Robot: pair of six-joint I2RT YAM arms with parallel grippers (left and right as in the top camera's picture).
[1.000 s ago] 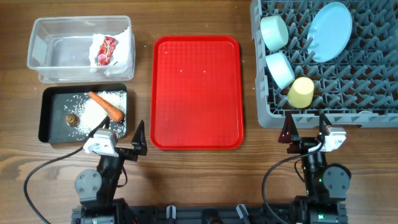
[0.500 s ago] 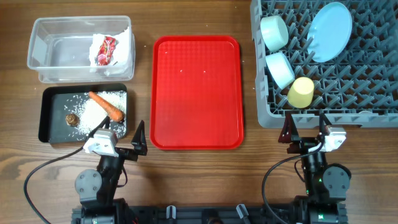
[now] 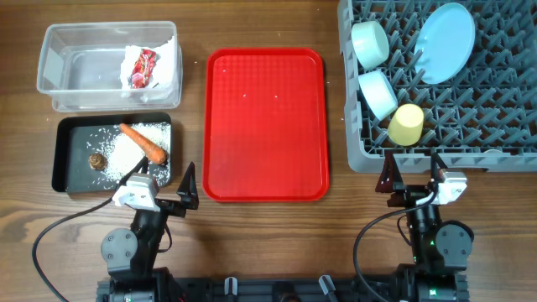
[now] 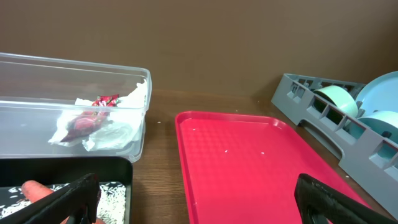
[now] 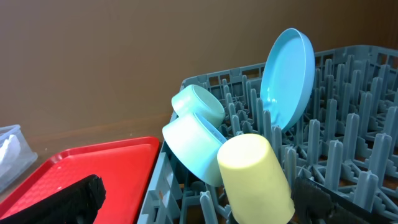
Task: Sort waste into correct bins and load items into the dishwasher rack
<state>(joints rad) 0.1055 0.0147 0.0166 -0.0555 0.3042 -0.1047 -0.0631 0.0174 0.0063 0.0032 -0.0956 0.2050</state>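
Note:
The clear tub [image 3: 63, 80] holds the white tissue [image 3: 164, 67] and the red wrapper [image 3: 141, 69]; both also show in the left wrist view [image 4: 99, 121]. The black tray [image 3: 71, 172] holds the carrot [image 3: 143, 143], rice [image 3: 126, 153] and the brown lump [image 3: 97, 161]. The grey rack [image 3: 470, 126] holds the blue plate [image 3: 445, 42], two pale blue bowls [image 3: 370, 44] [image 3: 378, 94] and the yellow cup [image 3: 406, 124]. The spoon is not visible. My left gripper [image 3: 164, 191] is open and empty at the tray's near corner. My right gripper [image 3: 413, 176] is open and empty before the rack.
A flat red tray [image 3: 265, 124] lies bare in the middle between the bins and the rack. Wooden table [image 3: 268, 226] surrounds everything; both arm bases stand at the near edge.

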